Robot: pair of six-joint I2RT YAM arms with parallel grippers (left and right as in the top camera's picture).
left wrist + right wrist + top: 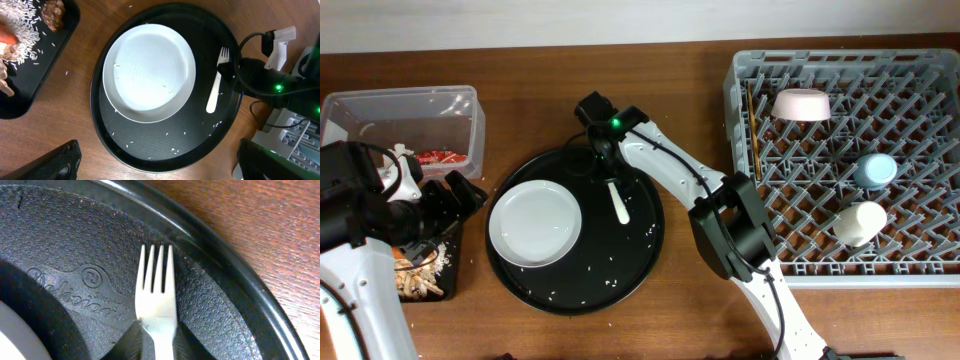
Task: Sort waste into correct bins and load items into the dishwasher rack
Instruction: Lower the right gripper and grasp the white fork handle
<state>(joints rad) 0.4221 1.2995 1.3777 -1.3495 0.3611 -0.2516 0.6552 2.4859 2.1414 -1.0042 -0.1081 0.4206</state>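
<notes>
Fork-loading step: the right gripper [604,168] sat low over the fork [156,297] on the round black tray [655,225], jaws narrow, seemingly pinching its neck. The left gripper [458,195] hung wide open beside the tray. Next call: a clean lift, then across to the rack [740,200].

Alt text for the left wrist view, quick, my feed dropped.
A white plate sits on the round black tray, with a white fork lying beside it and the right gripper at the fork's tined end. Loose rice grains dot the tray; a rectangular black tray holding more rice and brown scraps shows at upper left.
</notes>
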